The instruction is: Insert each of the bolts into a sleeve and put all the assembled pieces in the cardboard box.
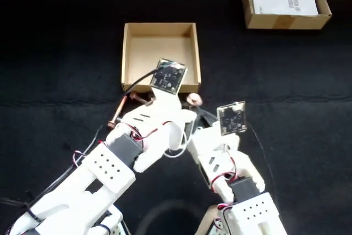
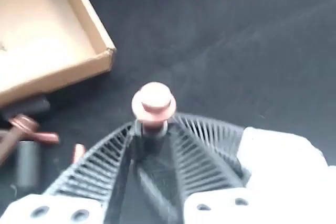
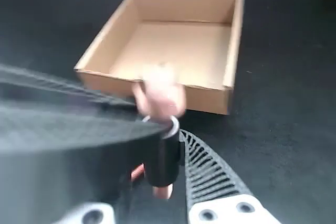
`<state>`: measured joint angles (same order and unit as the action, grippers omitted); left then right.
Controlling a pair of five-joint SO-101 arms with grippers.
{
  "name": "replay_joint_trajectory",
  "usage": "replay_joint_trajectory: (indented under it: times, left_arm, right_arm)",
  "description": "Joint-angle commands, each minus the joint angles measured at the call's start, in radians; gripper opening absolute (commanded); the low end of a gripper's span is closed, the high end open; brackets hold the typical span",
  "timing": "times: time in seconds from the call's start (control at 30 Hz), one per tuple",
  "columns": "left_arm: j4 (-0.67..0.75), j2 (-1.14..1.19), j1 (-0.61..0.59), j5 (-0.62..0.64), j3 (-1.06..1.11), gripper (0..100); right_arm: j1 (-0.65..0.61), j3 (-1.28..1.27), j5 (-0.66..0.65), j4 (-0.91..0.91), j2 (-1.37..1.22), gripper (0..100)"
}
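Much here is blurred or covered. In the right wrist view a dark smear runs in from one edge and hides one side of the right claw [image 3: 165,158]. Its other finger [image 3: 210,174], black and ribbed, lies against the sleeve [image 3: 163,161]. The sleeve sits pinched between the two, so this claw is closed on it. The bolt [image 3: 160,95] passes through the sleeve: its head is a pale blur above, and a copper tip pokes out below.

In the left wrist view the left claw [image 2: 151,132] has its ribbed fingers [image 2: 205,150] drawn together on the sleeve's top, just under the round copper head. The rest of the sleeve is hidden behind them. In the high view the white arms [image 1: 110,169] cover both claws, and the bolt head peeps out between them, just in front of the box [image 1: 125,53].

The box is plain brown cardboard, square, open-topped and low-walled. Near its front corner lie loose bolts [image 2: 23,125], slim and copper, and a grey tubular loose sleeve [image 2: 26,158], all too blurred to count. The table wears a black, felt-like cloth [image 1: 291,81]. A second box [image 1: 275,21], also cardboard, holds a white sheet at the far edge.
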<state>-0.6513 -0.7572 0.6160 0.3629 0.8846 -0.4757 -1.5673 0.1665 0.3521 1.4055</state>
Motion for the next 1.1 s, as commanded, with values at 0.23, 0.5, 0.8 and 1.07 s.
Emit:
replay_joint_trajectory:
  times: [0.23, 0.5, 0.8, 1.07]
  left_arm:
    - [-0.471, -0.033, 0.024, -0.009, -0.320, 22]
    - [-0.568, -0.294, -0.015, -0.130, -0.453, 3]
    - [-0.566, -0.549, -0.392, -0.313, -0.437, 1]
    - [-0.465, -0.711, -0.800, -0.311, -0.140, 1]
  right_arm:
    - [0.015, 0.084, 0.003, 0.002, 0.004, 0.8]
    - [0.081, 0.269, -0.066, 0.143, -0.059, 0.8]
    - [0.079, 0.690, -0.226, 0.337, -0.418, 0.8]
    - [0.079, 1.086, -0.512, 0.489, -0.806, 0.8]
